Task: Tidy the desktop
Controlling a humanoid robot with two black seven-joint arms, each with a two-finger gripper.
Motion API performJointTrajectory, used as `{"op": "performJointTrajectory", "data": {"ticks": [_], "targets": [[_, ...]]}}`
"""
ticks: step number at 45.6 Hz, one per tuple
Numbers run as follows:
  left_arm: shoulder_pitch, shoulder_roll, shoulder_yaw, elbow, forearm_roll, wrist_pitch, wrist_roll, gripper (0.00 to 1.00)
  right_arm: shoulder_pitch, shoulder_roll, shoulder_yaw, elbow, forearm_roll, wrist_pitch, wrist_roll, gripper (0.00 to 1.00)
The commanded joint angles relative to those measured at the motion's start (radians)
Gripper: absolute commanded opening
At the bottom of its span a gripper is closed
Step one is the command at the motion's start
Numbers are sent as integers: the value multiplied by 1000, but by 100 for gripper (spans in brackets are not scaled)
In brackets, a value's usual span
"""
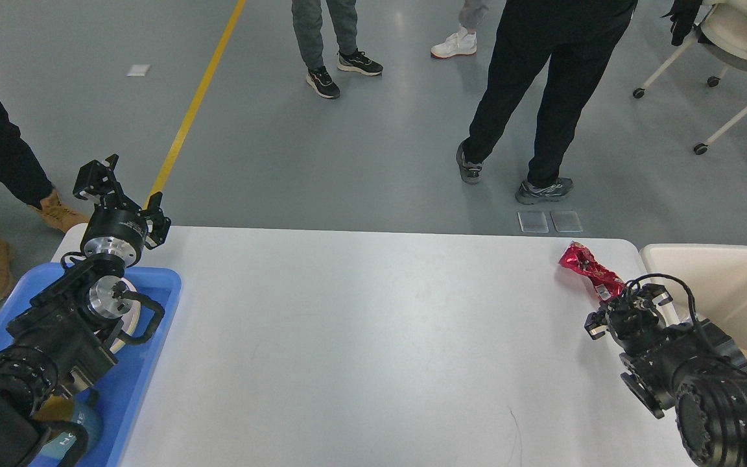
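The white desktop fills the middle of the head view. A crumpled red wrapper lies slanted near its far right corner. Its near end runs into my right gripper, which is only partly closed; the fingertips are on either side of that end. At the far left corner my left gripper is raised above the table edge, open, with nothing between its fingers.
A blue tray on the left edge holds a white round item and a teal item, mostly hidden under my left arm. A cream plastic bin stands off the right end. Several people stand on the floor beyond the far edge.
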Motion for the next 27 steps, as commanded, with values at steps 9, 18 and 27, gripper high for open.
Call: {"op": "performJointTrajectory", "data": {"ticks": [9,18,27], "targets": [[0,0,0,0,0,0,0,96,0,0,0,0,0,2,0,45],[0,0,0,0,0,0,0,96,19,-2,21,31,0,5,0,49],[0,0,0,0,0,0,0,96,198,-77,81,299,2,28,0,92]]}}
